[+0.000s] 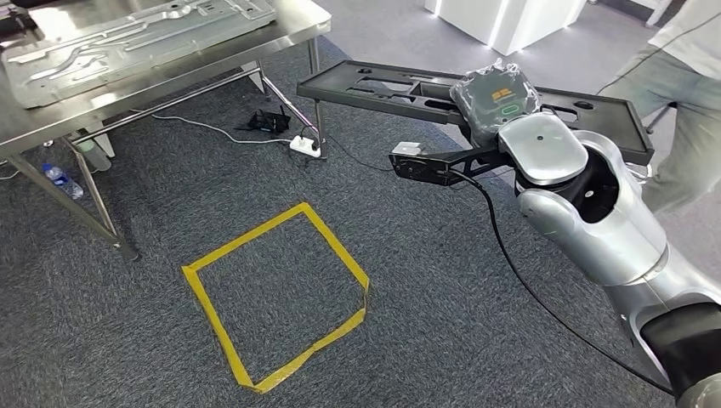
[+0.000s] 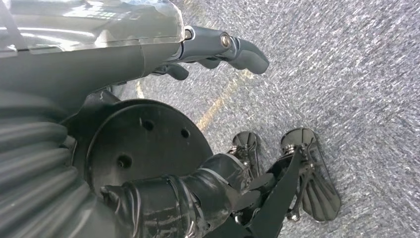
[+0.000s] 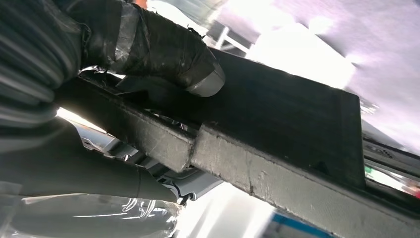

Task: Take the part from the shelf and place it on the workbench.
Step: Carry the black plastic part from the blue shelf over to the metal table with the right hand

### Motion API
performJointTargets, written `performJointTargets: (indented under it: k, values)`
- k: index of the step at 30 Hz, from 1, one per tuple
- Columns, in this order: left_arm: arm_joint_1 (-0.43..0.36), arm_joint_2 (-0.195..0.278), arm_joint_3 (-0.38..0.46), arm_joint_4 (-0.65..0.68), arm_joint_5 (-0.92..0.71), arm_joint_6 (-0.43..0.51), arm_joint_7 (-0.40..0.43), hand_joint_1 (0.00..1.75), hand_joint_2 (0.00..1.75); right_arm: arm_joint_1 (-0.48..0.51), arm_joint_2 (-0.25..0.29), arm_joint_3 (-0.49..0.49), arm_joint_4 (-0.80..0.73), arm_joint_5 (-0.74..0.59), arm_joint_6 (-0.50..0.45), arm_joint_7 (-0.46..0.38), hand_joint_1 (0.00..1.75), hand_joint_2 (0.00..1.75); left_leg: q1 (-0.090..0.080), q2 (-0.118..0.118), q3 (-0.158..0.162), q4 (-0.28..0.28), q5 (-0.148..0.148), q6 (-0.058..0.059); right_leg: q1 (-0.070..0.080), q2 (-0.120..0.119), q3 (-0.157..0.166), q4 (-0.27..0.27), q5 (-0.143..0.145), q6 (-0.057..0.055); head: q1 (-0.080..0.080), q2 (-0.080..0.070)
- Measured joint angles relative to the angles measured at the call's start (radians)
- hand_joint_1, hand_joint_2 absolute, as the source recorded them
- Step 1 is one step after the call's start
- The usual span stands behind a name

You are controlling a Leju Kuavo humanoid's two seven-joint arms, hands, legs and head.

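The part [image 1: 383, 89] is a long, flat black plastic tray with cut-outs, held level in the air at the upper right. My right hand [image 1: 496, 98], wrapped in clear film, grips it near its middle. In the right wrist view my taped thumb [image 3: 163, 44] presses on the part's [image 3: 277, 124] dark face and thick edge. The steel workbench [image 1: 298, 24] stands at the upper left, off to the left of the part. My left hand [image 2: 218, 47] hangs over the carpet with its fingers loosely extended, holding nothing.
A pressed sheet-metal panel [image 1: 127, 38] covers most of the workbench top. A yellow tape square [image 1: 246, 234] marks the carpet ahead. A power strip [image 1: 304, 144] with cables lies by a table leg, a water bottle [image 1: 64, 180] under the bench. A person [image 1: 684, 93] stands at the far right.
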Motion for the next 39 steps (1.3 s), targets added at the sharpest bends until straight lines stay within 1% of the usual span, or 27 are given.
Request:
performJointTargets:
  k: [1,3,4,5,7,9,10,11,12,14,16,18,19,20,22,23,24,25,26,27,29,31,33,34,36,38,39]
  values:
    - [0.0,0.0,0.0,0.0,0.0,0.001,0.0,0.0,1.75,-0.001,0.0,0.004,0.001,-0.002,-0.003,0.0,1.75,1.75,-0.006,0.004,0.006,-0.011,-0.004,0.006,0.003,-0.01,0.004,-0.002,-0.003,0.005,0.001,0.0]
    - [0.001,0.0,0.0,0.0,0.0,0.003,-0.003,0.0,1.75,-0.003,0.0,0.013,0.004,-0.005,-0.006,0.0,1.75,1.75,-0.006,-0.022,0.013,-0.018,-0.004,0.019,0.003,-0.022,0.016,-0.007,-0.009,0.018,0.002,0.0]
    - [0.001,0.0,0.0,0.0,0.0,0.003,-0.005,0.0,1.75,-0.004,0.0,0.018,0.006,-0.006,-0.007,0.0,1.75,1.75,-0.004,-0.035,0.019,-0.025,-0.003,0.025,0.0,-0.008,0.02,-0.004,-0.016,0.022,0.002,0.0]
    - [0.0,-0.001,0.0,0.0,0.0,0.004,-0.007,0.0,1.75,-0.006,0.001,0.022,0.007,-0.007,-0.008,0.0,1.75,1.75,-0.001,-0.047,0.026,-0.032,-0.001,0.032,-0.003,0.018,0.012,0.018,-0.031,0.025,0.003,0.0]
    - [-0.001,-0.002,0.0,0.0,0.001,0.004,-0.01,0.0,1.75,-0.009,0.001,0.028,0.01,-0.008,-0.011,0.0,1.75,1.75,0.002,-0.07,0.035,-0.04,0.001,0.042,-0.003,0.082,-0.041,0.125,-0.081,0.023,0.007,0.0]
    - [-0.002,-0.002,0.0,0.0,0.002,0.004,-0.01,0.0,1.75,-0.011,0.0,0.036,0.013,-0.008,-0.008,0.0,1.75,1.75,0.0,-0.097,0.038,-0.038,0.0,0.047,0.0,0.106,-0.115,0.246,-0.115,0.021,0.01,0.0]
    - [-0.002,-0.002,0.0,0.0,0.003,0.004,-0.01,0.0,1.75,-0.011,0.0,0.042,0.014,-0.008,-0.005,0.0,1.75,1.75,-0.001,-0.114,0.039,-0.036,-0.002,0.048,0.001,0.109,-0.136,0.266,-0.105,0.021,0.01,0.0]
    - [-0.002,-0.002,0.0,0.0,0.004,0.005,-0.01,0.0,1.75,-0.014,0.0,0.048,0.015,-0.008,-0.002,0.0,1.75,1.75,-0.001,-0.131,0.04,-0.032,-0.004,0.048,0.001,0.112,-0.139,0.249,-0.077,0.02,0.01,0.0]
    - [-0.002,-0.002,0.0,0.0,0.006,0.006,-0.009,0.0,1.75,-0.02,0.0,0.053,0.016,-0.007,0.001,0.0,1.75,1.75,-0.001,-0.148,0.041,-0.027,-0.007,0.047,-0.001,0.12,-0.125,0.198,-0.036,0.02,0.01,0.0]
    - [-0.002,-0.003,0.0,0.0,0.008,0.011,-0.009,0.0,1.75,-0.05,0.001,0.06,0.015,-0.006,0.015,0.0,1.75,1.75,0.0,-0.179,0.035,-0.012,-0.015,0.04,-0.009,0.169,-0.082,0.078,0.022,0.019,0.01,0.0]
    - [-0.003,-0.003,0.0,0.0,0.012,0.015,-0.012,0.0,1.75,-0.092,0.005,0.066,0.013,-0.007,0.043,0.0,1.75,1.75,0.001,-0.206,0.022,-0.004,-0.017,0.03,-0.011,0.201,-0.06,0.025,0.029,0.017,0.01,0.0]
    - [-0.002,-0.002,0.0,0.0,0.016,0.015,-0.016,0.0,1.75,-0.128,0.012,0.073,0.011,-0.008,0.067,0.0,1.75,1.75,0.003,-0.232,0.014,-0.007,-0.013,0.018,-0.01,0.18,-0.053,0.018,0.028,0.008,0.01,0.0]
    - [-0.001,-0.002,0.0,0.0,0.017,0.015,-0.017,0.0,1.75,-0.141,0.017,0.076,0.009,-0.008,0.074,0.0,1.75,1.75,0.002,-0.225,0.012,-0.004,-0.014,0.012,-0.011,0.166,-0.048,0.013,0.029,0.002,0.009,0.0]
    - [-0.001,-0.002,0.0,0.0,0.018,0.015,-0.017,0.0,1.75,-0.15,0.022,0.079,0.008,-0.009,0.078,0.0,1.75,1.75,0.0,-0.2,0.003,0.014,-0.025,0.005,-0.014,0.15,-0.041,0.008,0.029,-0.005,0.004,0.0]
    - [-0.002,-0.001,0.0,0.0,0.018,0.015,-0.018,0.0,1.75,-0.166,0.028,0.083,0.004,-0.009,0.081,0.0,1.75,1.75,0.001,-0.124,-0.042,0.102,-0.07,-0.009,-0.013,0.119,-0.029,0.001,0.026,-0.015,-0.005,0.0]
    - [-0.003,-0.001,0.0,0.0,0.019,0.015,-0.018,0.0,1.75,-0.173,0.03,0.084,0.003,-0.009,0.082,0.0,1.75,1.75,0.005,-0.098,-0.076,0.165,-0.095,-0.016,-0.011,0.104,-0.025,0.001,0.024,-0.018,-0.009,0.0]
    - [-0.002,-0.001,0.0,0.0,0.019,0.014,-0.018,0.0,1.75,-0.177,0.032,0.086,0.003,-0.009,0.084,0.0,1.75,1.75,0.01,-0.086,-0.106,0.216,-0.11,-0.021,-0.01,0.088,-0.022,0.001,0.02,-0.019,-0.008,0.0]
    - [-0.002,-0.001,0.0,0.0,0.02,0.014,-0.018,0.0,1.75,-0.179,0.034,0.089,0.003,-0.009,0.085,0.0,1.75,1.75,0.014,-0.079,-0.123,0.24,-0.11,-0.025,-0.01,0.072,-0.02,0.001,0.017,-0.019,-0.009,0.0]
    - [-0.002,-0.001,0.0,0.0,0.02,0.014,-0.018,0.0,1.75,-0.18,0.035,0.091,0.003,-0.009,0.086,0.0,1.75,1.75,0.017,-0.074,-0.12,0.229,-0.092,-0.027,-0.01,0.057,-0.016,0.001,0.014,-0.017,-0.009,0.0]
    - [-0.001,-0.001,0.0,0.0,0.02,0.014,-0.018,0.0,1.75,-0.18,0.037,0.093,0.003,-0.009,0.086,0.0,1.75,1.75,0.019,-0.066,-0.097,0.18,-0.061,-0.028,-0.01,0.043,-0.011,0.001,0.01,-0.015,-0.009,0.0]
    - [-0.002,-0.001,0.0,0.0,0.019,0.014,-0.017,0.0,1.75,-0.182,0.04,0.095,0.002,-0.009,0.082,0.0,1.75,1.75,0.017,-0.033,-0.028,0.049,-0.007,-0.024,-0.008,0.018,0.0,0.0,0.0,-0.007,-0.009,0.0]
    - [-0.002,-0.001,0.0,0.0,0.017,0.012,-0.016,0.0,1.75,-0.184,0.041,0.095,0.002,-0.009,0.075,0.0,1.75,1.75,0.01,-0.016,0.006,-0.014,0.006,-0.013,-0.004,-0.001,0.01,-0.003,-0.006,0.005,-0.008,0.0]
    - [-0.001,-0.001,0.0,0.0,0.016,0.012,-0.015,0.0,1.75,-0.184,0.042,0.097,0.002,-0.009,0.071,0.0,1.75,1.75,0.005,-0.034,0.009,-0.019,0.004,0.0,-0.002,-0.018,0.022,-0.014,-0.009,0.018,-0.008,0.0]
    - [0.0,-0.001,0.0,0.0,0.015,0.012,-0.014,0.0,1.75,-0.183,0.042,0.098,0.002,-0.01,0.07,0.0,1.75,1.75,0.008,-0.045,0.015,-0.027,0.006,0.007,-0.004,-0.013,0.028,-0.017,-0.012,0.024,-0.006,0.0]
    - [0.0,-0.002,0.0,0.0,0.015,0.013,-0.015,0.0,1.75,-0.184,0.041,0.099,0.001,-0.01,0.067,0.0,1.75,1.75,0.015,-0.065,0.028,-0.043,0.01,0.019,-0.007,0.035,0.014,0.024,-0.041,0.029,-0.004,0.0]
    - [-0.001,-0.003,0.0,0.0,0.019,0.014,-0.017,0.0,1.75,-0.185,0.038,0.1,-0.001,-0.02,0.063,0.0,1.75,1.75,0.017,-0.08,0.036,-0.047,0.01,0.027,-0.006,0.09,-0.05,0.145,-0.091,0.028,0.0,0.0]
    - [-0.001,-0.003,0.0,0.0,0.022,0.015,-0.018,0.0,1.75,-0.185,0.037,0.102,-0.001,-0.03,0.058,0.0,1.75,1.75,0.015,-0.088,0.037,-0.046,0.008,0.031,-0.003,0.101,-0.089,0.205,-0.106,0.027,0.002,0.0]
